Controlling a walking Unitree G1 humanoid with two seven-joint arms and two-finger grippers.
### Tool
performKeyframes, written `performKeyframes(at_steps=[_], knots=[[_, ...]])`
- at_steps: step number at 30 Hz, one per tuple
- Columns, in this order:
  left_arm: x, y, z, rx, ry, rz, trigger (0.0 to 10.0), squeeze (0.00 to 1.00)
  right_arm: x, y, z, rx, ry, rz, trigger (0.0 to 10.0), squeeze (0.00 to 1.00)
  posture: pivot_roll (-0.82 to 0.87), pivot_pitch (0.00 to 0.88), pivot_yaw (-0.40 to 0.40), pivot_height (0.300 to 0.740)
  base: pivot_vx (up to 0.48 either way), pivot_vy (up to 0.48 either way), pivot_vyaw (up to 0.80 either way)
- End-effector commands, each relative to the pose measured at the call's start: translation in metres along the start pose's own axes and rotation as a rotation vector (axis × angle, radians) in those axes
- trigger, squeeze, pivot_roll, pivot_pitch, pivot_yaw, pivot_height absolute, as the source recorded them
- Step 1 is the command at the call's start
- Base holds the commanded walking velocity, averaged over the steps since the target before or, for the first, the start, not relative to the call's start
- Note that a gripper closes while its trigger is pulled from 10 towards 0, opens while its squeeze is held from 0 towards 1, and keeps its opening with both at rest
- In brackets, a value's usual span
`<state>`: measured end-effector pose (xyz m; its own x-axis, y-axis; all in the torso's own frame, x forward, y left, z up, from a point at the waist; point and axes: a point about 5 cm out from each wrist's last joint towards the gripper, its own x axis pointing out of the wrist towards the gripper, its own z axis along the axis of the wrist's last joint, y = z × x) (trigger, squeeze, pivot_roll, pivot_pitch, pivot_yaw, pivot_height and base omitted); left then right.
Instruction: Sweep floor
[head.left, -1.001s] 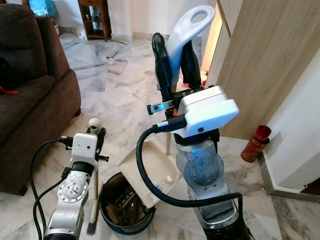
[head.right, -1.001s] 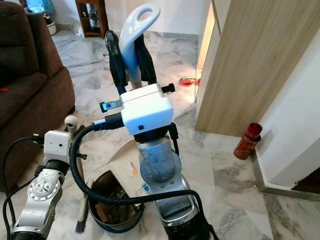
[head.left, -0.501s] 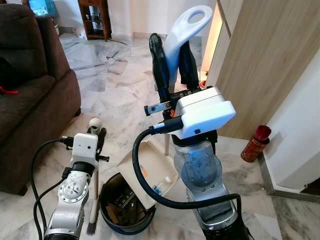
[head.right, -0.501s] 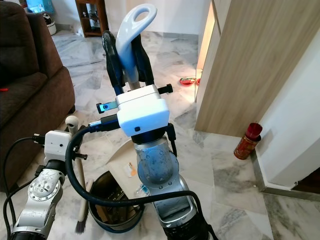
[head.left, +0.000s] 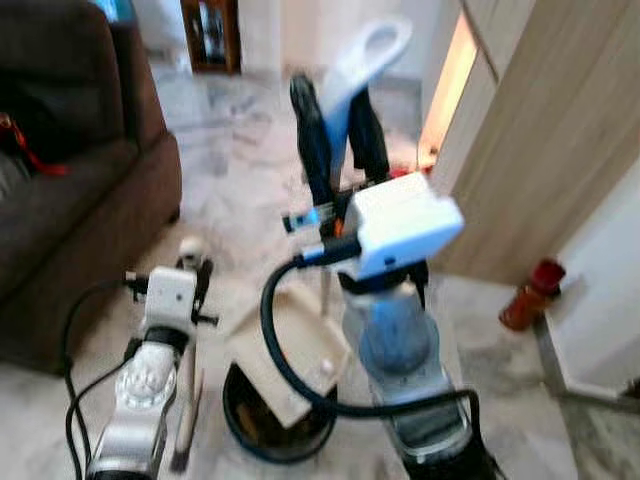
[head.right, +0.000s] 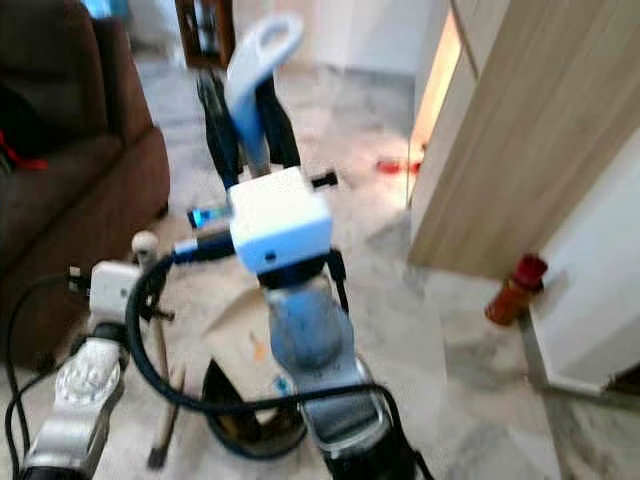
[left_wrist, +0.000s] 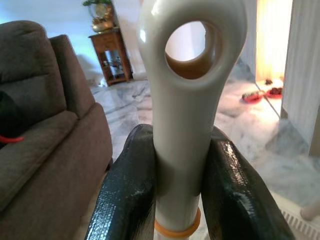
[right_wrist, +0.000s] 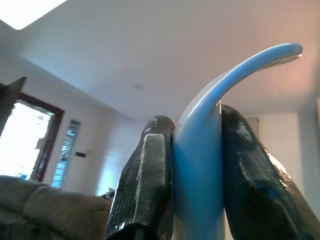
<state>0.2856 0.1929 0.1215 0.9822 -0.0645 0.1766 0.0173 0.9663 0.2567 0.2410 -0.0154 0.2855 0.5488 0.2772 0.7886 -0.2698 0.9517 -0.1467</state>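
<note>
Nearest, the dark bin (head.left: 278, 432) sits on the marble floor (head.left: 250, 190) with the cream dustpan (head.left: 290, 345) tipped over its rim, so the sweepings look gathered and the emptying seems under way. Left of it, the left end effector (left_wrist: 177, 187) pinches the brush handle (left_wrist: 186, 100). Farther right, the right end effector (right_wrist: 192, 165) is clamped on the dustpan's blue handle (right_wrist: 210, 125).

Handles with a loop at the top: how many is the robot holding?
2: the dustpan handle in the right end effector, above the bin; the brush handle in the left end effector.
</note>
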Motion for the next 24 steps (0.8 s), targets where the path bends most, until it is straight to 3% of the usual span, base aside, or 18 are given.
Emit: performKeyframes(at_steps=[1, 15, 20, 24], knots=[[0.004, -0.002, 0.012, 0.016, -0.066, -0.008, 10.0, 0.0, 0.01, 0.001, 0.017, 0.039, -0.085, -0.034, 10.0, 0.0, 0.15, 0.026, -0.025, 0.74, 0.0, 0.0, 0.0], [0.004, -0.002, 0.013, 0.017, -0.068, -0.006, 10.0, 0.0, 0.009, -0.001, 0.019, 0.053, -0.099, -0.049, 10.0, 0.0, 0.15, 0.029, -0.027, 0.74, 0.0, 0.0, 0.0], [0.003, -0.002, 0.013, 0.017, -0.067, -0.009, 10.0, 0.0, 0.01, -0.003, 0.03, 0.143, -0.164, -0.068, 10.0, 0.0, 0.15, 0.03, -0.026, 0.74, 0.0, 0.0, 0.0], [0.003, -0.002, 0.013, 0.016, -0.068, -0.01, 10.0, 0.0, 0.01, 0.0, 0.035, 0.163, -0.19, -0.043, 10.0, 0.0, 0.15, 0.031, -0.026, 0.74, 0.0, 0.0, 0.0]])
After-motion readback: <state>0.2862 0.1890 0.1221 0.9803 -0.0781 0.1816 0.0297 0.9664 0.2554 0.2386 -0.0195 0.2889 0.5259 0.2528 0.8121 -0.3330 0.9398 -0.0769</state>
